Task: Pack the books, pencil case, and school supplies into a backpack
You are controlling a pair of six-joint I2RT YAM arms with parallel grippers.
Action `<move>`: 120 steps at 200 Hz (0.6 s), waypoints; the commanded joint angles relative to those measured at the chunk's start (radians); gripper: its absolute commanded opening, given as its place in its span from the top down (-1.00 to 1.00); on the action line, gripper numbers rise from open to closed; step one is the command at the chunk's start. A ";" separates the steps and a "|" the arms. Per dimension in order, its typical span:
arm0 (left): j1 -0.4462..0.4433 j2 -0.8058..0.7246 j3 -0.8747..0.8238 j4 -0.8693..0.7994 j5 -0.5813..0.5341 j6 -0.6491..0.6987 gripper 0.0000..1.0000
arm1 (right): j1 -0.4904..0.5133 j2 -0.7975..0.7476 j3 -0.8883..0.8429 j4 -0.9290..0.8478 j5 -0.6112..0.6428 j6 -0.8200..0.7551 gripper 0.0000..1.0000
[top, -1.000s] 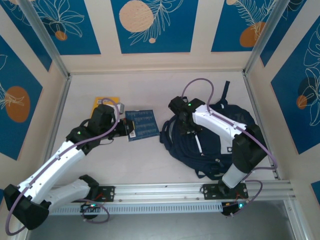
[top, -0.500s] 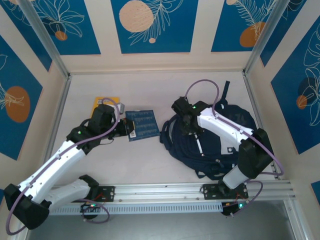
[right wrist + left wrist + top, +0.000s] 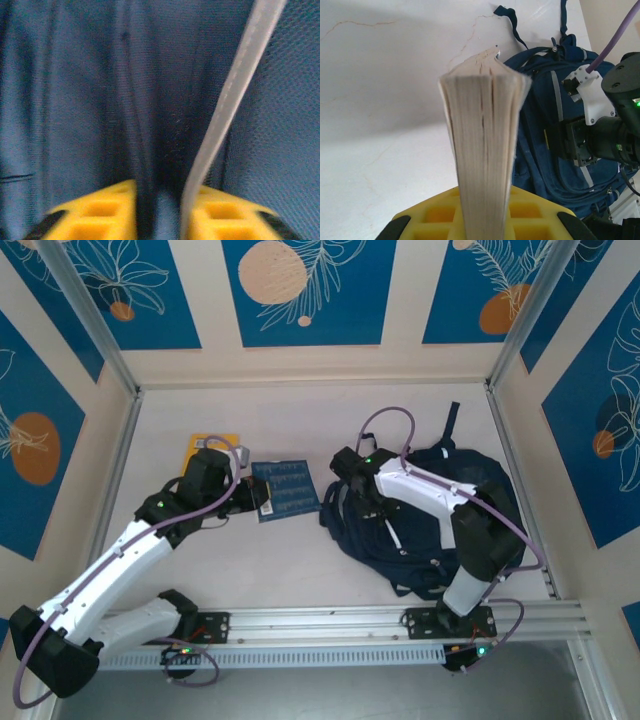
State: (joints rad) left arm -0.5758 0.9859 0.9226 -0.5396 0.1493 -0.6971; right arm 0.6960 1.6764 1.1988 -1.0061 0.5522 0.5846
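Right tool has shifted left on backpack at surface right, pinched nearly closed on its fabric; left tool clamps book beside backpack.

We looked down on a pale table with faint veining. Along its six o'clock edge lay a ribbed aluminium rail. At twelve o'clock stood a cream back wall carrying a blue panel, which had a peach disc and white leaf outlines. Slanted metal posts rose at ten o'clock and two o'clock. More blue panels with orange discs lined the side walls at nine o'clock and three o'clock.
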 commanded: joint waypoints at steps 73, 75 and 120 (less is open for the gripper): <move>0.012 0.021 0.016 0.030 0.046 0.013 1.00 | -0.176 -0.369 0.028 -0.015 -0.384 -0.172 1.00; 0.012 0.021 0.017 0.030 0.047 0.013 1.00 | -0.184 -0.378 0.028 -0.013 -0.402 -0.179 1.00; 0.011 0.086 0.003 0.097 0.170 0.031 1.00 | -0.339 -0.559 0.006 0.043 -0.697 -0.291 1.00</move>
State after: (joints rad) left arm -0.5720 1.0374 0.9226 -0.5308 0.2115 -0.6960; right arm 0.3996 1.2209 1.1992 -1.0214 0.1345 0.3820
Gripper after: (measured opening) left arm 0.109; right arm 0.050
